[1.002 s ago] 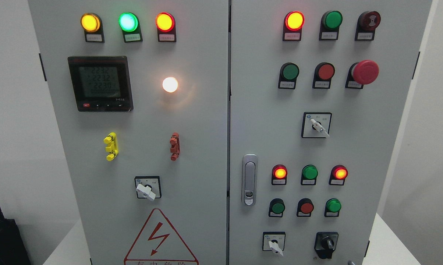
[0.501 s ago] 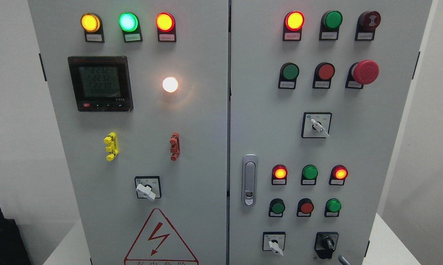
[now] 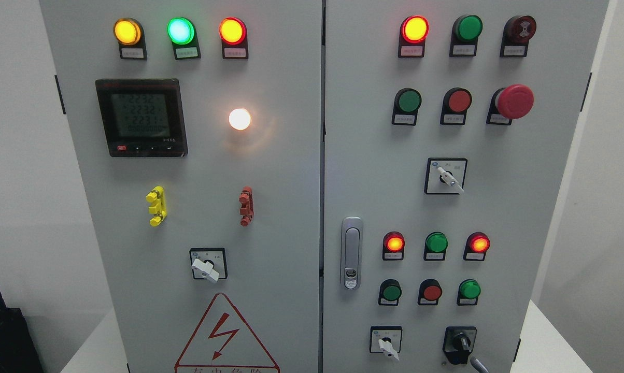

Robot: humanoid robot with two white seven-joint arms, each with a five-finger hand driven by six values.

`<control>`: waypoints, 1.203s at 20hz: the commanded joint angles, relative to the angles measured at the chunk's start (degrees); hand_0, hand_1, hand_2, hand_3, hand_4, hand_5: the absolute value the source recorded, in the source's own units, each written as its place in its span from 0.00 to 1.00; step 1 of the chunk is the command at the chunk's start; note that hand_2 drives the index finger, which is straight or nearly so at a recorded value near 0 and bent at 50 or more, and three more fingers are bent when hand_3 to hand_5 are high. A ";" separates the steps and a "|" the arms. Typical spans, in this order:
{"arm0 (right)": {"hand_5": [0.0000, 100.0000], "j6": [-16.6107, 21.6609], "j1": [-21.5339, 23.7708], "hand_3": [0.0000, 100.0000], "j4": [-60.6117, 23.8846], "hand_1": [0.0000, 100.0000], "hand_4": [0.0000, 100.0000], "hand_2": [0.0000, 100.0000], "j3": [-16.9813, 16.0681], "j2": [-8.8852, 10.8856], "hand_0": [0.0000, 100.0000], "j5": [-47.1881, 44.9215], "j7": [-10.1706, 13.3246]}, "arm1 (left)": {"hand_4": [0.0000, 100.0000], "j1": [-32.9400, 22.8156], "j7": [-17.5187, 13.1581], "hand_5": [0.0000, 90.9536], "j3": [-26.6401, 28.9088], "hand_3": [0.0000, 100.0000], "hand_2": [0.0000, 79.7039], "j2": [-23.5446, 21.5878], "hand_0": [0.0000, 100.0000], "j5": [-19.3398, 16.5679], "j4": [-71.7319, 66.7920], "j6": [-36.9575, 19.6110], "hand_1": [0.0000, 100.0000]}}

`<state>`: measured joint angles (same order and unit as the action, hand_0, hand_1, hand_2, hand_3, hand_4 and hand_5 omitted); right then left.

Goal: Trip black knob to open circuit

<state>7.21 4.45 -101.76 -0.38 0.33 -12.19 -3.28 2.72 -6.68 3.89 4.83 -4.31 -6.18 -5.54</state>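
The black rotary knob sits at the lower right of the grey cabinet's right door, its grip standing roughly upright. A thin grey tip of my right hand pokes up from the bottom edge, just right of and below the knob and apart from it. Too little of the hand shows to tell how it is held. My left hand is out of view.
A white selector switch sits left of the knob, and another higher up. Lit red lamps and push buttons lie above it. A red mushroom stop button juts out at the upper right. A door latch sits on the door's left edge.
The grey tip of my right hand has crept up and to the left along the bottom edge, closer to the black knob. The panel is unchanged.
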 commanded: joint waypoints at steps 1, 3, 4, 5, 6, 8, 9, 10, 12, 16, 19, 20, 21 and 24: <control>0.88 -0.01 -0.76 1.00 1.83 0.06 0.95 0.00 -0.41 1.25 0.00 -0.12 -0.06 | 0.00 0.00 0.00 0.00 -0.02 0.00 0.00 0.00 0.12 0.00 1.44 0.00 0.39; 0.88 -0.01 -0.93 1.00 1.92 0.06 0.95 0.00 -0.41 1.25 0.00 -0.12 -0.06 | 0.00 0.00 0.00 0.00 -0.02 0.00 0.00 0.00 0.12 0.00 1.44 0.00 0.39; 0.88 -0.01 -1.02 1.00 1.92 0.06 0.95 0.00 -0.41 1.25 0.00 -0.12 -0.06 | 0.00 0.00 0.00 0.00 -0.02 0.00 0.00 0.00 0.12 0.00 1.44 0.00 0.39; 0.88 -0.01 -1.02 1.00 1.92 0.06 0.95 0.00 -0.41 1.25 0.00 -0.03 -0.06 | 0.00 0.00 0.00 0.00 -0.02 0.00 0.00 0.00 0.12 0.00 1.44 0.00 0.39; 0.88 -0.01 -1.02 1.00 1.92 0.06 0.95 0.00 -0.41 1.25 0.00 -0.03 -0.06 | 0.00 0.00 0.00 0.00 -0.02 0.00 0.00 0.00 0.12 0.00 1.44 0.00 0.39; 0.88 -0.01 -1.02 1.00 1.83 0.06 0.95 0.00 -0.33 1.25 0.00 -0.03 -0.06 | 0.00 0.00 0.00 0.00 -0.02 0.00 0.00 0.00 0.12 0.00 1.44 0.00 0.39; 0.88 -0.01 -1.02 1.00 1.83 0.06 0.95 0.00 -0.41 1.25 0.00 -0.03 -0.06 | 0.00 0.00 0.00 0.00 -0.02 0.00 0.00 0.00 0.12 0.00 1.44 0.00 0.39; 0.88 -0.01 -1.02 1.00 1.74 0.06 0.95 0.00 -0.33 1.16 0.00 -0.03 0.03 | 0.00 0.00 0.00 0.00 -0.02 0.00 0.00 0.00 0.12 0.00 1.44 0.00 0.39; 0.88 -0.01 -0.93 1.00 1.74 0.06 0.95 0.00 -0.24 1.16 0.00 -0.03 0.03 | 0.00 0.00 0.00 0.00 -0.02 0.00 0.00 0.00 0.12 0.00 1.44 0.00 0.39; 0.88 -0.01 -1.02 1.00 1.48 0.06 0.95 0.00 -0.06 0.81 0.00 0.06 -0.06 | 0.00 0.00 0.00 0.00 -0.02 0.00 0.00 0.00 0.12 0.00 1.44 0.00 0.39; 0.88 -0.01 -1.02 1.00 1.48 0.06 0.94 0.01 0.29 0.72 0.00 0.06 0.03 | 0.00 0.00 0.00 0.00 -0.02 0.00 0.00 0.00 0.12 0.00 1.44 0.00 0.39; 0.88 -0.01 -1.02 1.00 1.39 0.06 0.94 0.01 0.29 0.81 0.00 0.06 -0.06 | 0.00 0.00 0.00 0.00 -0.02 0.00 0.00 0.00 0.12 0.00 1.44 0.00 0.39; 0.88 -0.01 -1.02 1.00 1.39 0.06 0.94 0.01 0.38 0.72 0.00 0.06 -0.06 | 0.00 0.00 0.00 0.00 -0.02 0.00 0.00 0.00 0.12 0.00 1.44 0.00 0.39; 0.88 -0.01 -1.02 1.00 1.30 0.06 0.94 0.01 0.55 0.72 0.00 0.06 -0.06 | 0.00 0.00 0.00 0.00 -0.02 0.00 0.00 0.00 0.12 0.00 1.44 0.00 0.39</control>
<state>7.21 3.45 -100.39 -0.04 0.04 -12.14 -3.30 2.72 -6.68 3.88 4.84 -4.31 -6.18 -5.54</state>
